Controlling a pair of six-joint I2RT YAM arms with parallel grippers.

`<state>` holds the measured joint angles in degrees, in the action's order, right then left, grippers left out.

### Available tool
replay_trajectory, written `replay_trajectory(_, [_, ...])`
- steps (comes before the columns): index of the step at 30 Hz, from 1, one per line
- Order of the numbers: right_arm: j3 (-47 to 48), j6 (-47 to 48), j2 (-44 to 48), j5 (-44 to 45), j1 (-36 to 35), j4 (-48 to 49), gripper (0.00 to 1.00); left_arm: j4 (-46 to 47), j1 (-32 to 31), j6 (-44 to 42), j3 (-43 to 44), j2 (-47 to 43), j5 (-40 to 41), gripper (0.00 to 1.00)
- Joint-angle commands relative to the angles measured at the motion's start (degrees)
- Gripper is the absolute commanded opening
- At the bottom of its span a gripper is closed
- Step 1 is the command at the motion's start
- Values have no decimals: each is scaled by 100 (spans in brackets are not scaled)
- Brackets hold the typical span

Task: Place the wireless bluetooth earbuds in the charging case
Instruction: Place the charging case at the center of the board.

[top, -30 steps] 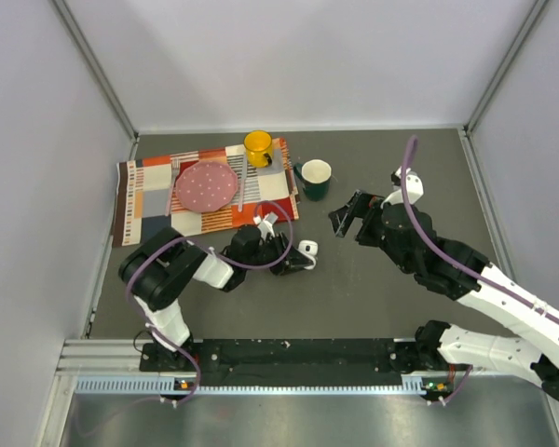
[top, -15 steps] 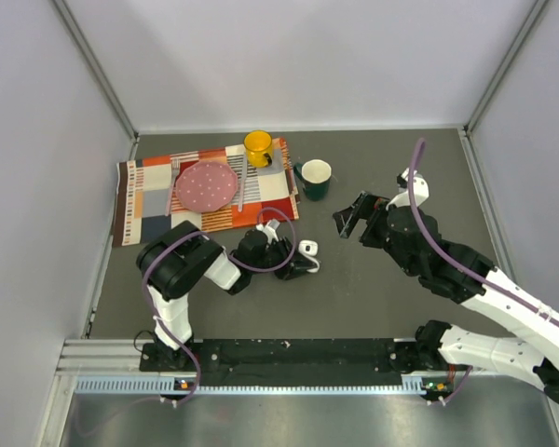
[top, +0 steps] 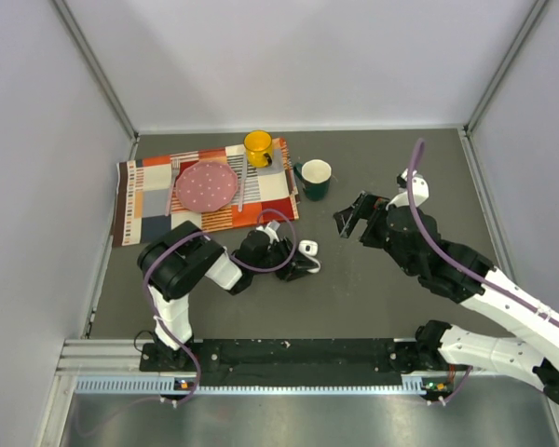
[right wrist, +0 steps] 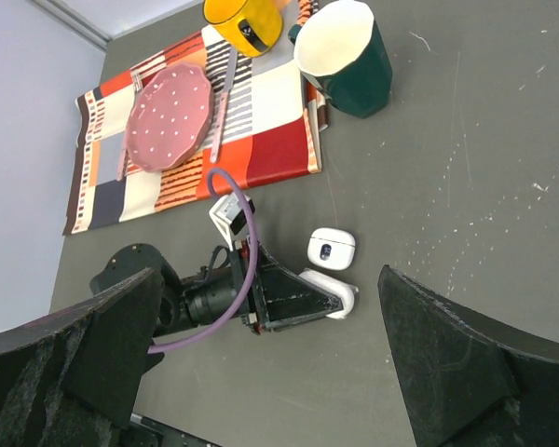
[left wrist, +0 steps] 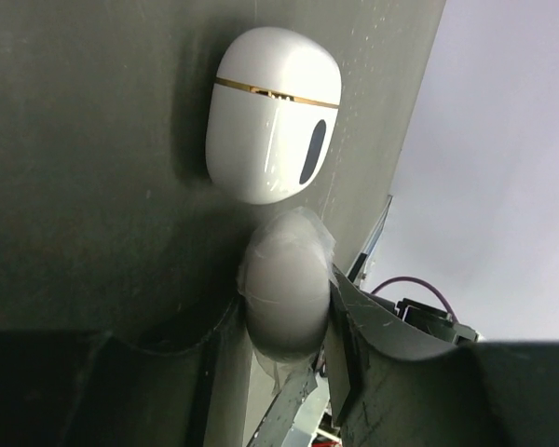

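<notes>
The charging case [top: 307, 248] is a small white pebble, lid shut, lying on the dark table; it also shows in the left wrist view [left wrist: 273, 126] and the right wrist view [right wrist: 332, 249]. My left gripper [top: 309, 266] lies low on the table just in front of the case, its white taped tips [left wrist: 289, 289] slightly apart and almost touching it. My right gripper [top: 354, 216] hangs open and empty above the table, right of the case. No earbuds are visible in any view.
A dark green mug [top: 315, 179] stands behind the case. A patterned cloth [top: 149, 200] at the back left carries a pink plate [top: 205, 184], cutlery and a yellow mug [top: 258, 147]. Grey walls enclose the table.
The left arm's elbow has swung right and its gripper has edged lower beside the case. The right gripper has shifted slightly to the right. The case has not moved.
</notes>
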<state>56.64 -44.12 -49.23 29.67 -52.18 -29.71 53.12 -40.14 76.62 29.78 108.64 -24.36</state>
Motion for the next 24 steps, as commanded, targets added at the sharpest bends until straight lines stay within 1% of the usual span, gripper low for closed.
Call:
replay_trajectory(1, [-30, 26, 115, 127, 59, 89, 99, -522, -3, -305, 63, -255, 90, 40])
replay_trajectory(7, [-136, 0, 221, 162, 77, 89, 99, -1066, -3, -612, 89, -457, 98, 48])
replay_trajectory(12, [-153, -18, 239, 162, 77, 89, 99, -1471, -3, -859, 37, -782, 89, 49])
replay_trajectory(15, [-171, -27, 221, 171, 85, 89, 99, -1848, -11, -1166, 45, -1002, 98, 50])
replay_trajectory(16, [-171, -27, 221, 171, 86, 89, 99, -1971, -37, -1393, 45, -1072, 142, 50])
replay_trajectory(18, [-171, -35, 195, 179, 86, 89, 99, -2357, -81, -1588, 72, -1283, 334, 51])
replay_trajectory(19, [-171, -27, 186, 162, 86, 97, 99, -2464, -108, -1754, 72, -1336, 379, 52])
replay_trajectory(20, [-154, -27, 169, 162, 86, 97, 99, -2569, -108, -1825, 72, -1476, 414, 57])
replay_trajectory(24, [-118, -18, 107, 118, 86, 89, 99, -3052, -169, -2256, 63, -1916, 651, 58])
